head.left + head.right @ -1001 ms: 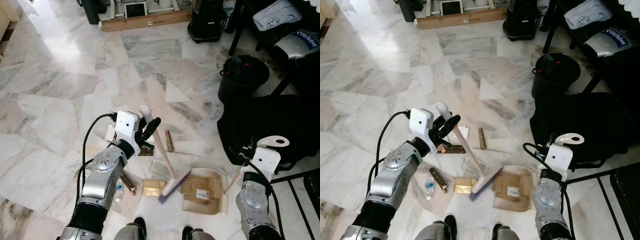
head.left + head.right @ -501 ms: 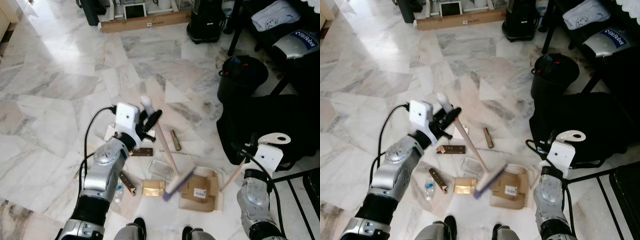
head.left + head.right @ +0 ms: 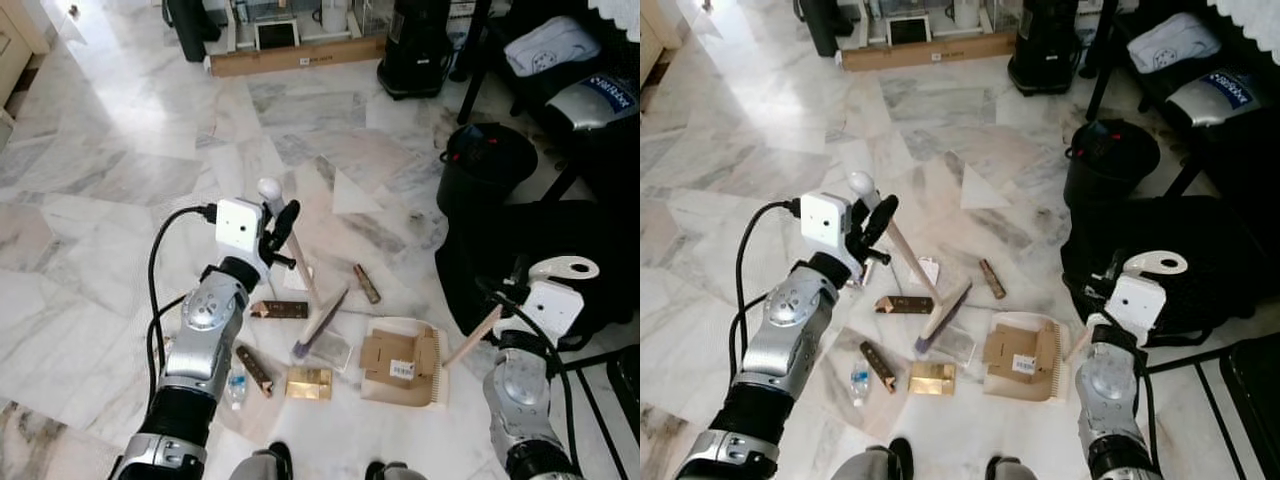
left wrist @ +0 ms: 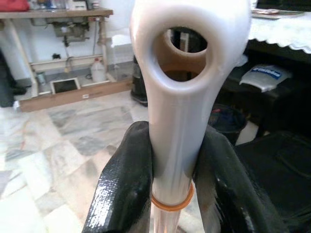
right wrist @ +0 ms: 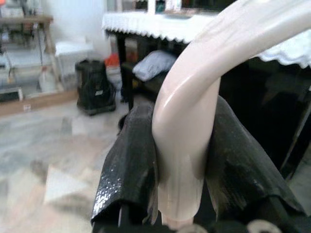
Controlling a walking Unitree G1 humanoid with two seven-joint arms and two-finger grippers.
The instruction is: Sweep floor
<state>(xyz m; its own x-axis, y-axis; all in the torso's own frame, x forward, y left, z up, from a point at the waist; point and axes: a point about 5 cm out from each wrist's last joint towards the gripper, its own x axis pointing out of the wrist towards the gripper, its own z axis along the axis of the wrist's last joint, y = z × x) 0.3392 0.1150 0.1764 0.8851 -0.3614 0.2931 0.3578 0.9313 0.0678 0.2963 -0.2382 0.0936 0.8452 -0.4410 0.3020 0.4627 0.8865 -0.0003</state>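
From the head view, the sweep looks partly done: flattened cardboard sits in the dustpan [image 3: 405,362], but a gold box [image 3: 308,381], brown bars [image 3: 278,310] and a small bottle [image 3: 235,384] lie loose on the marble floor [image 3: 120,170]. The broom [image 3: 308,300] slants to five o'clock from the left gripper [image 3: 278,232]. In the left wrist view, black fingers [image 4: 124,189] clench the broom's white handle. In the right wrist view, the right gripper [image 5: 182,165] grasps the dustpan's pale handle.
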